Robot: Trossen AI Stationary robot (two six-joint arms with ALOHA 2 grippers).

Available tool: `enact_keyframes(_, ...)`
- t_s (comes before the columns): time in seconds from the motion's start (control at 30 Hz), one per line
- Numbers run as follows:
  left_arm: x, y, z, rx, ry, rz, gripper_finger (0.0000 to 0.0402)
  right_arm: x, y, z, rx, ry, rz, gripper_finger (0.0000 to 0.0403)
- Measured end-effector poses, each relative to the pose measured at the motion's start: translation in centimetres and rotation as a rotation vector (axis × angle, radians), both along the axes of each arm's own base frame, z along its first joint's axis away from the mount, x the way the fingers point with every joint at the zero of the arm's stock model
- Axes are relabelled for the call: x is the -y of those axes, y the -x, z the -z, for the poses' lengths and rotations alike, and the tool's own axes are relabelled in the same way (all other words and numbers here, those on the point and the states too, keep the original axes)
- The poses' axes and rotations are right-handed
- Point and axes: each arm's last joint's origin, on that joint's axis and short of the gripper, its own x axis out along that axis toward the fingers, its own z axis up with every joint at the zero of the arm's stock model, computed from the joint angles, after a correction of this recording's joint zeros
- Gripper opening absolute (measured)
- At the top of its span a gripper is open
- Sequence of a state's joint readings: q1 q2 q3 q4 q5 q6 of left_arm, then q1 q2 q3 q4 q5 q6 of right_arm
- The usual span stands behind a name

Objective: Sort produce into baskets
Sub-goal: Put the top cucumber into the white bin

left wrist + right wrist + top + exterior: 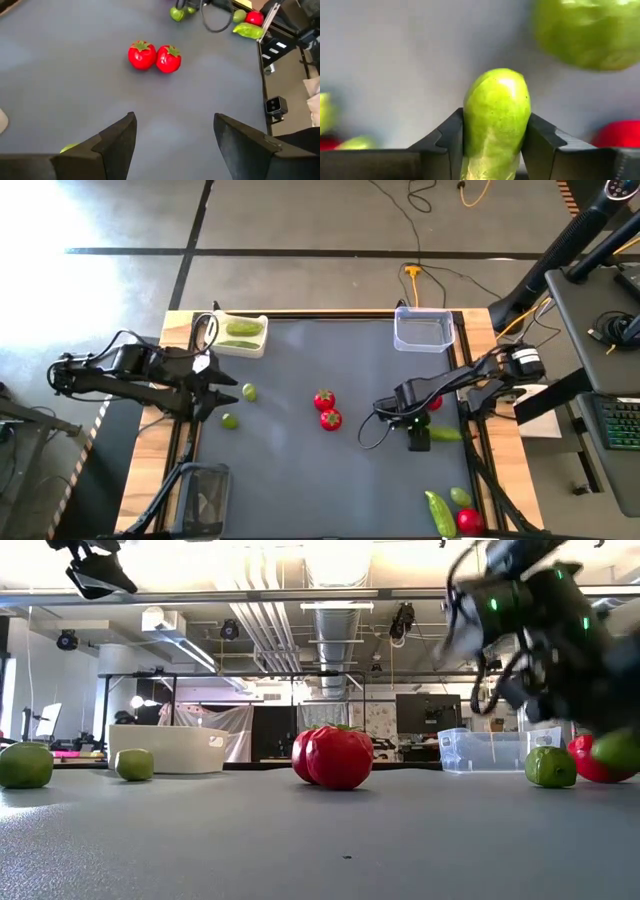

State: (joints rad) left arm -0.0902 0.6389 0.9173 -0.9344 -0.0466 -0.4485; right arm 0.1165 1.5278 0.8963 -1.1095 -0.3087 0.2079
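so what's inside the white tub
The white tub holds two green cucumbers, seen from above. The low view shows only its outer wall, so anything beneath them is hidden.

Bare mat (290,470) in front of two central tomatoes (327,410).

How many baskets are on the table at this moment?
3. In the high view, the white basket is at the table's top-left corner, the clear basket at the top right, and the dark basket at the bottom-left edge. None seems hidden.
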Motion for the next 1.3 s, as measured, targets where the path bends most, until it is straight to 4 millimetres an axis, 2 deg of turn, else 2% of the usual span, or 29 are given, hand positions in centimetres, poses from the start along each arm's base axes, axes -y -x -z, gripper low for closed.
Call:
enact_keyframes(0.13, -0.1, 0.3, -0.1, 0.018, -0.071, 0.016, 0.0246, -0.8, -2.0, -4.3, 0.041, -0.144, 0.109, 0.0142)
enact_keyframes(0.23, -0.3, 0.1, -0.2, 0.024, -0.124, -0.009, 0.0247, -1.1, -4.5, -8.2, 0.182, -0.182, 0.196, 0.0141)
enact_keyframes(0.33, -0.3, -0.5, -0.3, 0.042, -0.156, -0.02, 0.0255, -0.1, -7.1, -11.3, 0.397, -0.072, 0.252, 0.0141)
enact_keyframes(0.43, -0.2, -1.4, -0.4, 0.082, -0.178, -0.007, 0.0267, 2.8, -9.2, -12.4, 0.52, 0.101, 0.302, 0.0141)
enact_keyframes(0.57, -0.1, -2.1, -0.4, 0.089, -0.193, 0.003, 0.0281, 8.1, -11.5, -10.8, 0.542, 0.321, 0.313, 0.0141)
enact_keyframes(0.67, -0.1, -2.3, -0.3, 0.078, -0.181, -0.005, 0.0286, 11.9, -13.5, -8.3, 0.58, 0.378, 0.309, 0.0141)
enact_keyframes(0.8, -0.1, -2.3, -0.3, 0.079, -0.156, -0.024, 0.0287, 14.9, -15.7, -4.3, 0.611, 0.404, 0.283, 0.0144)
enact_keyframes(0.97, -0.2, -2.2, -0.2, 0.073, -0.112, -0.09, 0.029, 15.7, -17.0, -0.5, 0.577, 0.408, 0.224, 0.0183)
enact_keyframes(1.03, -0.3, -2.3, 0.0, 0.051, -0.102, -0.111, 0.0295, 15.7, -17.1, 0.4, 0.56, 0.409, 0.209, 0.0204)
enact_keyframes(1.2, -1.0, -3.7, 0.9, -0.038, -0.123, -0.116, 0.0307, 15.5, -17.2, -0.8, 0.603, 0.414, 0.221, 0.0261)
enact_keyframes(1.3, -2.3, -5.1, 1.4, -0.101, -0.138, -0.087, 0.0312, 14.8, -16.7, -3.2, 0.65, 0.418, 0.218, 0.0293)
